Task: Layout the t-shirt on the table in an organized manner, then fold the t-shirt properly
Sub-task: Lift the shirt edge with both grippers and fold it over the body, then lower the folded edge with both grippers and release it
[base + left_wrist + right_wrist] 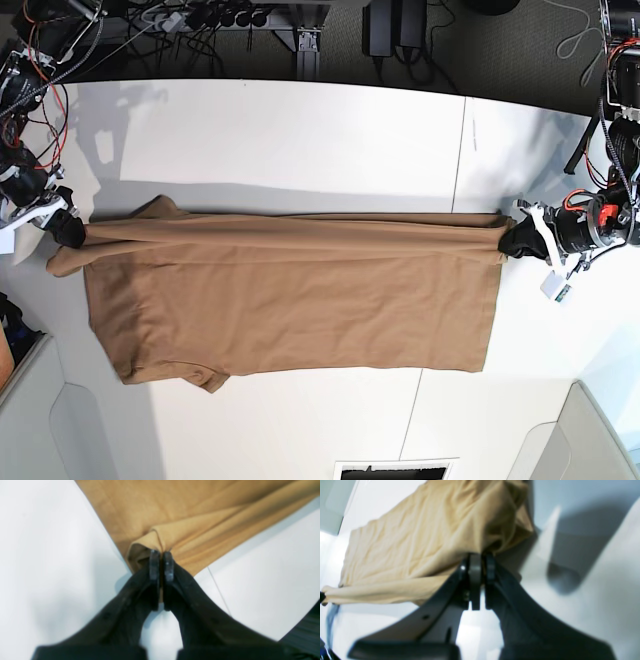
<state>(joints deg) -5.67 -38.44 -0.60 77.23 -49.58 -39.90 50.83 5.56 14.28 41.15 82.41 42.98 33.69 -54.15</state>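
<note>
Shirt stretched between two closed grippers

Tan t-shirt [290, 300] lies lengthwise across the middle of the white table [300, 130], its upper long edge pulled into a taut straight line and folded over on itself. The lower edge lies flat, with one sleeve poking out at the lower left of the base view. The left gripper [161, 563] has its jaws pressed together on a bunched corner of cloth at the base view's right end; the right gripper [480, 565] pinches the opposite corner at the left end. Bare tabletop stretches wide above and below the shirt. A thin dark seam [460, 150] crosses the table near the left gripper. Cables and electronics [200, 20] crowd the far edge.
</note>
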